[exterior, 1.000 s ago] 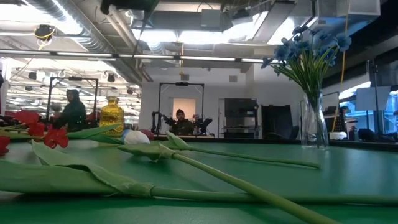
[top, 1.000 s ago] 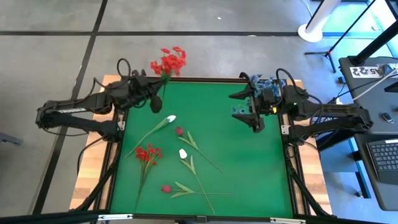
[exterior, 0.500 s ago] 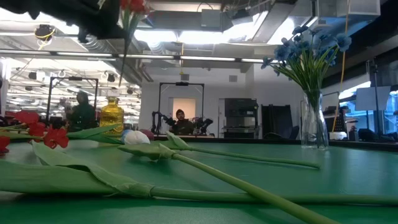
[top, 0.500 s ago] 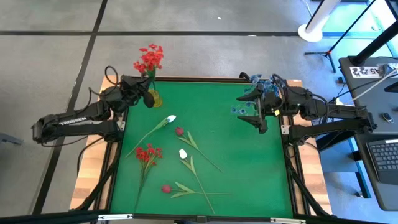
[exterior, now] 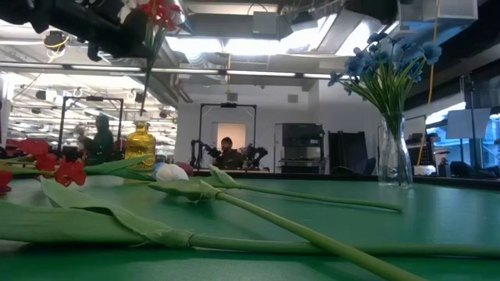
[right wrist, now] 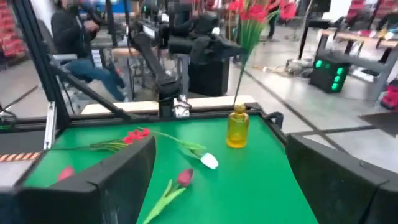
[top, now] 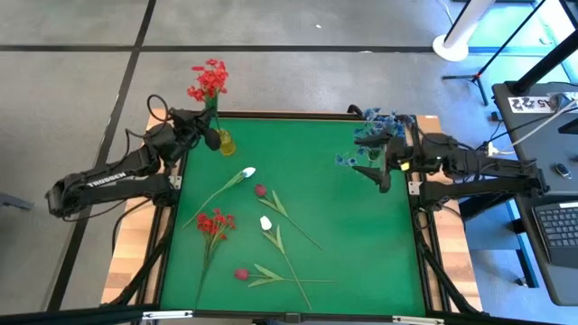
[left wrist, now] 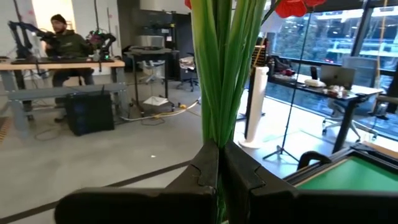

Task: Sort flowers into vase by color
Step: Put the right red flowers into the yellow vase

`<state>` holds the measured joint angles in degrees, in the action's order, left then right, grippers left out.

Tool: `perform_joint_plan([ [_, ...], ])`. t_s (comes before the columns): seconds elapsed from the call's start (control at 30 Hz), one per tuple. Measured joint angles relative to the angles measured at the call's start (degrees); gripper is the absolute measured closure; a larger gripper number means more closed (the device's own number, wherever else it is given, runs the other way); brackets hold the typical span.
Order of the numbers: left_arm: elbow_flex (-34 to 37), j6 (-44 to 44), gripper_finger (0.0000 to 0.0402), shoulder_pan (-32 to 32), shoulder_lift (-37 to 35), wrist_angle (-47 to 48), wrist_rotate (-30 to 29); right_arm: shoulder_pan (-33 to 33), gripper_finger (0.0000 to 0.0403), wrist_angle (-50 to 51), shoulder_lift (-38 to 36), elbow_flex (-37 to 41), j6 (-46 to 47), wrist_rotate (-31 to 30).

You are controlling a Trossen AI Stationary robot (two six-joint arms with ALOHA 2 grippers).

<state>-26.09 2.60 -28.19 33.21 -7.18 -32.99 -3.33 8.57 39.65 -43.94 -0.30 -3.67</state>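
Left tool (top: 209,129): clamped shut on red flower stem (left wrist: 221,74), above yellow vase (top: 223,142) at far-left desk corner; red cluster (top: 209,79) high over the rim.
Right tool (top: 377,165): wide open, empty, by blue flowers (top: 379,126) in clear vase (exterior: 394,154), far right.
Desk (top: 361,244): white tulips (top: 248,171), dark red buds (top: 260,190), red cluster stem (top: 215,222) lying left of centre.

mat (top: 361,235): green | vase (top: 224,143): yellow | held flowers (top: 208,79): red | vased flowers (exterior: 388,55): blue | tulip bud (top: 265,222): white
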Motion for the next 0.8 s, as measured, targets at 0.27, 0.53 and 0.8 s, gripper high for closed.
perform_joint_plan([
  [0.27, 0.0, 0.27, 0.0401, -2.75, 0.16, -0.15, 0.87, -0.02, 0.0045, -6.82, -10.42, 9.78, 0.02, -4.8],
  [0.53, 0.0, 1.3, 0.0401, -3.46, 1.74, -3.24, 2.78, -0.07, 0.0045, -10.49, -15.28, 15.85, 1.32, -9.37],
  [0.8, 3.75, 1.37, 0.0401, -4.15, 5.55, -8.39, 0.68, -0.07, 0.0045, -10.75, -15.43, 16.41, 2.06, -9.25],
])
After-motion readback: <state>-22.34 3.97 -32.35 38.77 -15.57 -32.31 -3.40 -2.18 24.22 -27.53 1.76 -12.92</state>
